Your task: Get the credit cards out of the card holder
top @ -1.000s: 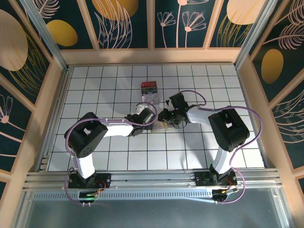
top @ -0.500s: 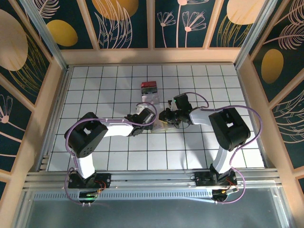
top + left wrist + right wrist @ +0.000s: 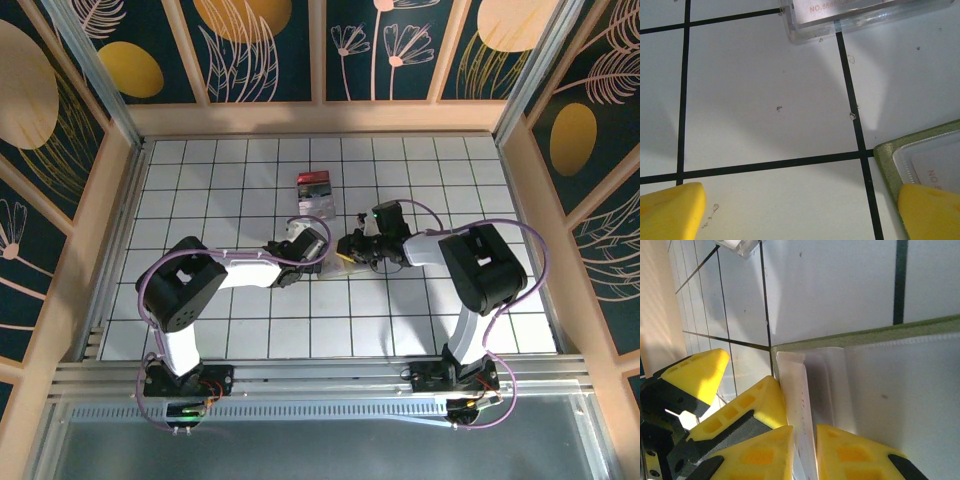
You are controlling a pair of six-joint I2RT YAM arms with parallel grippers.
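Since a second ago the right arm's wrist has slid a little to the right, while both grippers have kept their places near the middle of the table (image 3: 420, 300). In its own wrist view the right gripper (image 3: 804, 442) is pinched nearly closed on a thin pale card (image 3: 794, 390) that stands up from the corner of the card holder (image 3: 865, 337). The view is so close that this sheet could instead be a flap of the holder's clear lining. The left gripper (image 3: 800, 215) is spread wide and grasps nothing. One yellow fingertip (image 3: 670, 210) rests over bare tile and the other sits over the holder's green-edged corner, where a pocket shows a pale card with red print. From above, the holder lies just in front of the two grippers, which meet tip to tip, the left one coming in from the left and the right one from the right. A clear box (image 3: 315, 203) sits farther from the arms and slightly left of the holder, close to it but apart, with red and dark contents at its far end.
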